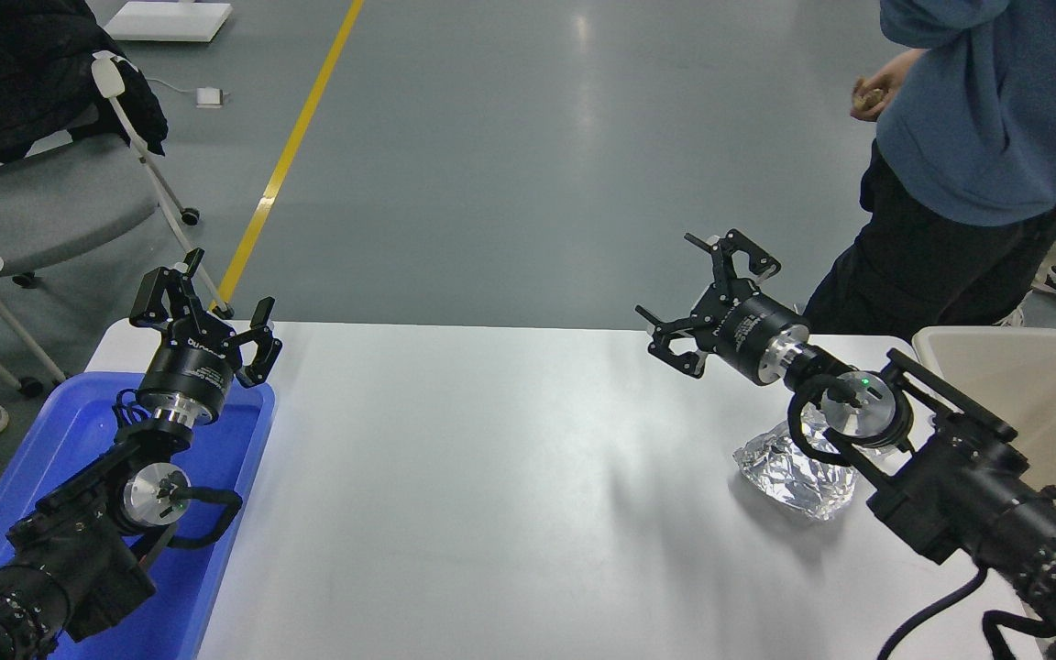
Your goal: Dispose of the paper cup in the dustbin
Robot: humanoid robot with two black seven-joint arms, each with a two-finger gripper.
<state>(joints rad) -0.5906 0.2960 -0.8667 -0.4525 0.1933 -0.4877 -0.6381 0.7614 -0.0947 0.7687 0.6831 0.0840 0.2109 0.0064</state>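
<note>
No paper cup shows anywhere in the frame. The dustbin (1023,367), beige with a thick rounded rim, sits at the right edge, just beside the white table (491,477). The right gripper (707,302) hangs above the table's far edge, right of centre, its fingers spread wide and holding nothing. Its arm crosses over a crumpled silver foil bag (794,472) lying on the table near the bin. At the lower left the left gripper (203,316) rests parked over a blue tray (60,431), fingers apart. A person in a blue top (977,119) stands at the upper right.
</note>
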